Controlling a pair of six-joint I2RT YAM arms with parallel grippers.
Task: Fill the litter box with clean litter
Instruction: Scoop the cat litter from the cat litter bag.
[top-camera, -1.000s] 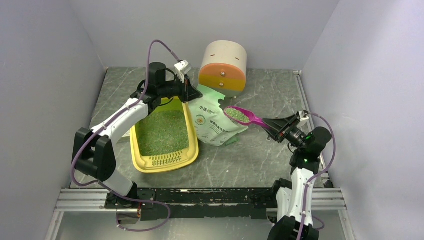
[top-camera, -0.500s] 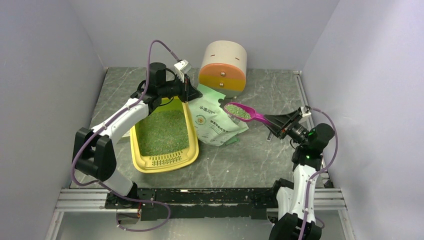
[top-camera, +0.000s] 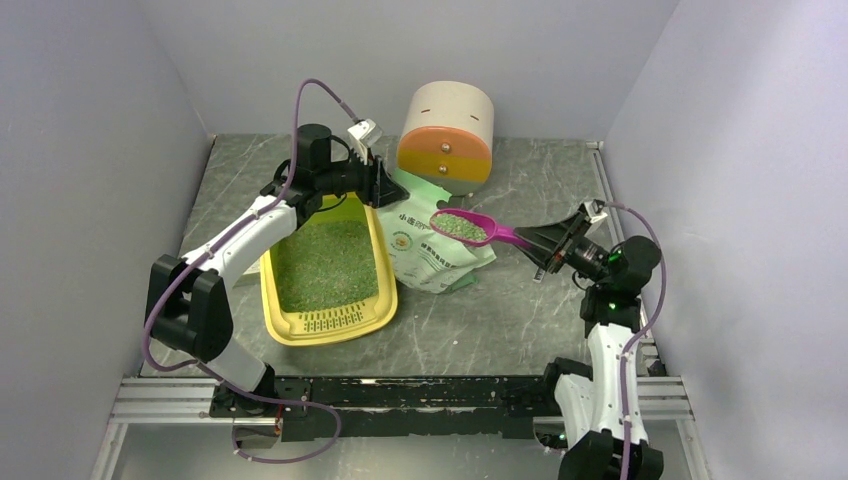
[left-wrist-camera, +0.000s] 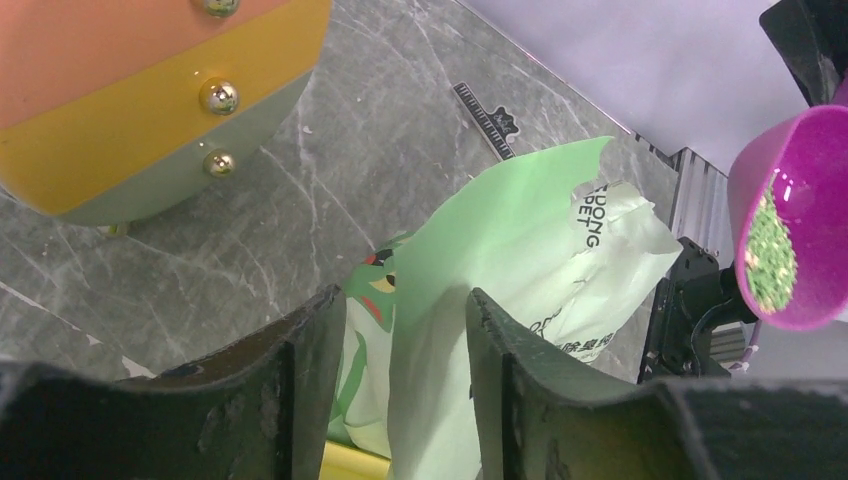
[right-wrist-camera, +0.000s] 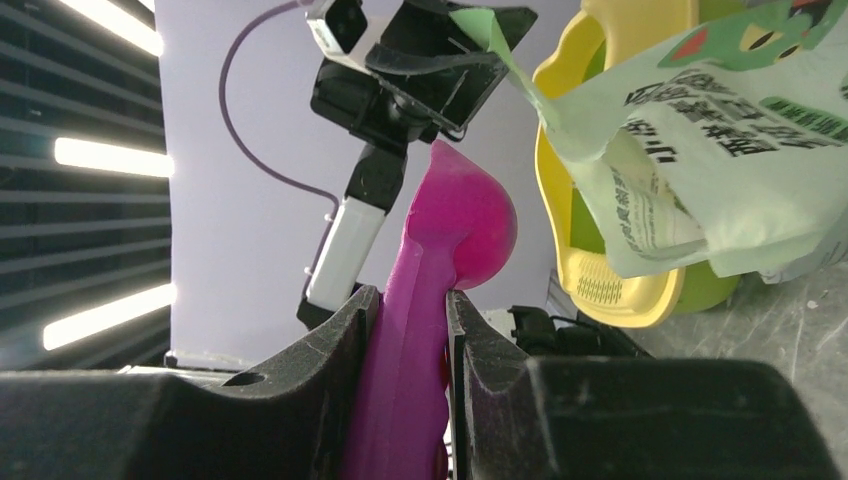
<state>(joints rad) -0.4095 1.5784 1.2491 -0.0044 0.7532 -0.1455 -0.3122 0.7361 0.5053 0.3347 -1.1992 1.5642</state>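
The yellow litter box (top-camera: 330, 322) lies left of centre, with greenish clean litter (top-camera: 325, 262) across its floor. My left gripper (top-camera: 385, 186) hovers at the box's far right corner, over the top of the pale green bag (top-camera: 432, 250). In the left wrist view this gripper (left-wrist-camera: 405, 300) is open, and the bag's top flap (left-wrist-camera: 500, 240) stands loose between its fingers. My right gripper (top-camera: 535, 240) is shut on the handle of the magenta scoop (top-camera: 462, 227). The scoop carries litter (left-wrist-camera: 768, 250) above the bag. The handle sits between the right gripper's (right-wrist-camera: 412, 295) fingers.
A round beige, orange and yellow drawer cabinet (top-camera: 447, 135) stands at the back, just behind the bag. Side walls close in on the left and right of the grey marble table (top-camera: 500, 310). A few loose granules lie on the table in front of the bag.
My left gripper's jaws have opened off the bag's top flap. My right arm has carried the loaded scoop leftward, toward the bag and the box.
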